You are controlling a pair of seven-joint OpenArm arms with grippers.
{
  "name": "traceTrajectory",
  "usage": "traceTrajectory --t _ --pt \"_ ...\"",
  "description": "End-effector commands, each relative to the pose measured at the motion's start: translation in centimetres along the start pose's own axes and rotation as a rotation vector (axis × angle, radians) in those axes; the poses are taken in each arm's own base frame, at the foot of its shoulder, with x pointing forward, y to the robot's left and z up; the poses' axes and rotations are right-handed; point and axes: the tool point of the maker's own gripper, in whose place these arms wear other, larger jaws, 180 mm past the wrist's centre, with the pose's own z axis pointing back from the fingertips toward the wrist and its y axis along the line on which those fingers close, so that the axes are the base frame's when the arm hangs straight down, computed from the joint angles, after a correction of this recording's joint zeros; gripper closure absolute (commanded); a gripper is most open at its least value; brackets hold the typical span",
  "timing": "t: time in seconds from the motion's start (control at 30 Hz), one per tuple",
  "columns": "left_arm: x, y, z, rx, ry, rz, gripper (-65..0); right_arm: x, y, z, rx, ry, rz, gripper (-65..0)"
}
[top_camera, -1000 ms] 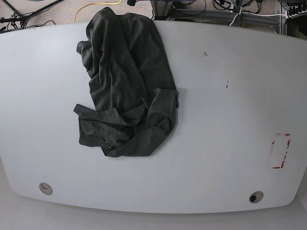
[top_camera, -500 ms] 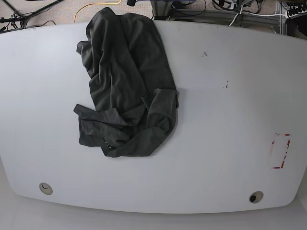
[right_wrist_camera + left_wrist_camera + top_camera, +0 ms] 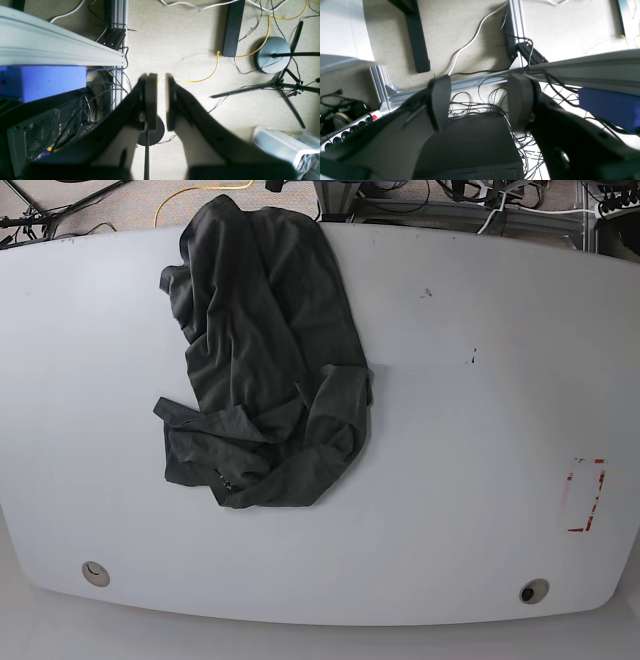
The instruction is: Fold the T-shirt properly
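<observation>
Here the large dark charcoal-grey T-shirt (image 3: 262,355) of soft, wrinkly fabric lies crumpled in a long heap on the wide white bench (image 3: 470,440), toward the base view's left half, its far end reaching the bench's back edge and its near end bunched into thick folds. Neither arm appears over the bench in the base view. The left pincer (image 3: 480,102) hangs with its dark fingers half open and nothing between them, over beige carpet, tangled black cables and a dark box. The right pincer (image 3: 160,100) has its fingers drawn nearly together, only a thin gap between them and nothing gripped, above the carpet, where a yellow cable (image 3: 212,72) runs past a black stand's round base (image 3: 272,55).
</observation>
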Motion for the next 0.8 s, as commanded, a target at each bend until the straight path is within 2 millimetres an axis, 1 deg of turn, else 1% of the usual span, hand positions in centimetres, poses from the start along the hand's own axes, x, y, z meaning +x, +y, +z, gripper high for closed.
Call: traceTrajectory --t 0.0,0.23,0.3,0.57,0.63,0.77 --pt "0.6 0.1 1.0 0.004 -0.031 -0.007 -33.4 0.4 -0.2 1.0 -0.01 -0.018 -0.002 -4.7" --pt "1.3 0.2 1.9 0.01 -0.051 -0.003 -33.2 1.0 -0.2 2.0 -0.013 -0.033 0.0 -4.7" --pt "1.8 1.5 2.7 0.04 -0.068 0.012 -33.4 2.0 -0.5 2.8 -0.018 -0.069 0.013 -4.4" --pt "3.0 2.4 4.1 0.065 -0.105 0.028 -33.5 4.4 -0.7 4.2 -0.027 -0.143 0.021 -4.4" --pt "4.5 3.0 4.5 0.083 -0.148 0.057 -33.8 5.3 -0.8 4.7 -0.032 -0.165 0.021 -4.4" --pt "5.1 3.2 4.9 0.087 -0.167 0.066 -34.0 6.3 -0.8 5.0 -0.033 -0.194 0.027 -4.5"
